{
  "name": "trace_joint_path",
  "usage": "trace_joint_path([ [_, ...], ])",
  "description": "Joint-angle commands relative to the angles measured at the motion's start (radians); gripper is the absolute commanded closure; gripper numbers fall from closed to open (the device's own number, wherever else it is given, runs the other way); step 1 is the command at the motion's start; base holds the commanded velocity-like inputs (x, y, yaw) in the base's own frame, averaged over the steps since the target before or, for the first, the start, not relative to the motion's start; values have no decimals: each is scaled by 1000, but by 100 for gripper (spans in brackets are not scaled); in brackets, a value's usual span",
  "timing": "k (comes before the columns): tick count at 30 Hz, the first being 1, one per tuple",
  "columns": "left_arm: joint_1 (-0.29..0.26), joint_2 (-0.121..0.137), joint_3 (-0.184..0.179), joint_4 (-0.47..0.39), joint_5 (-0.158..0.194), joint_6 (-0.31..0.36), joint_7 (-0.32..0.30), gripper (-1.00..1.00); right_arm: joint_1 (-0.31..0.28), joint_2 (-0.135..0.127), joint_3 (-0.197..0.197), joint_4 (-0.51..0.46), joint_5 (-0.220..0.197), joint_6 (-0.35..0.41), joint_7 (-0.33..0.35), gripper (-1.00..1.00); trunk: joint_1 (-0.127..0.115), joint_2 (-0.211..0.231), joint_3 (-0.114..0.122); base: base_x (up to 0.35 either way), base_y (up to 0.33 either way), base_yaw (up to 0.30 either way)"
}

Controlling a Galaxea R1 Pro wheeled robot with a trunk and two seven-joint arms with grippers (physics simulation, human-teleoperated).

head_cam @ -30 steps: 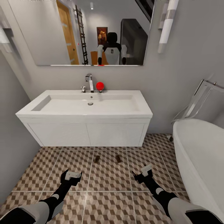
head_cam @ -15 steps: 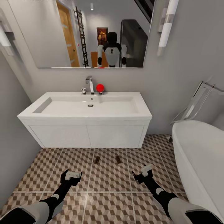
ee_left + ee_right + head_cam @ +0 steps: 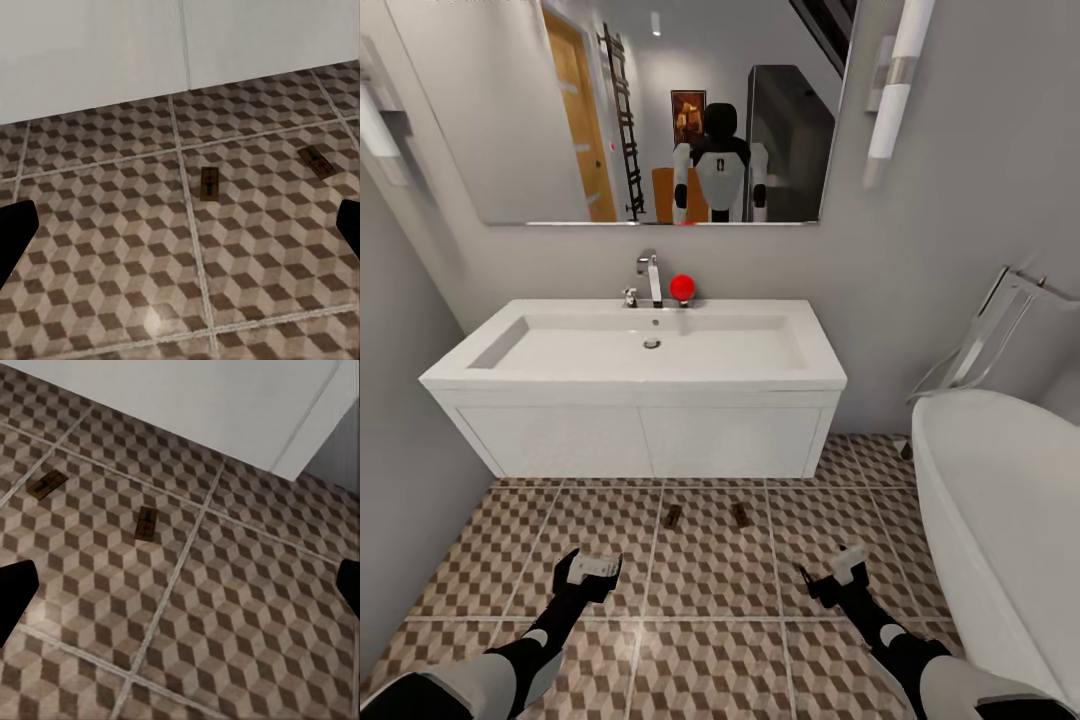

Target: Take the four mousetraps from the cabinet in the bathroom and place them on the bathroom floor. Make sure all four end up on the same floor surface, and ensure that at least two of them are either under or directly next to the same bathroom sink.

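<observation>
Two mousetraps side by side, apart, flat on the bathroom floor, just before the vanity under the sink. Bathtub to the right. Mirror on the wall behind the tap.

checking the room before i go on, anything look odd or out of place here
Two mousetraps lie on the patterned floor in front of the white vanity, the right one slightly skewed. Nothing looks spilled or damaged.

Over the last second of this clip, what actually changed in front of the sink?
The right gripper pulled back toward the robot, and the head camera shifted slightly. The left gripper held its place; both mousetraps stayed flat on the bathroom floor before the vanity.
</observation>
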State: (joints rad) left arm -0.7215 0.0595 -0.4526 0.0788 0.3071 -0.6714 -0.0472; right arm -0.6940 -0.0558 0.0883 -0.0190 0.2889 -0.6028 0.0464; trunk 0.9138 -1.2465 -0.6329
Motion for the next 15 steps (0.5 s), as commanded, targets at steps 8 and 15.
trace_joint_path([
  [8,67,2,-7,4,10,-8,-5,-100,36,-39,8,2,-8,-74,6,-100,0,-1,-1,0,0,0],
  [15,134,19,-6,4,12,-29,32,-100,75,-60,7,2,-11,-101,6,-100,0,-1,-1,0,0,0],
])
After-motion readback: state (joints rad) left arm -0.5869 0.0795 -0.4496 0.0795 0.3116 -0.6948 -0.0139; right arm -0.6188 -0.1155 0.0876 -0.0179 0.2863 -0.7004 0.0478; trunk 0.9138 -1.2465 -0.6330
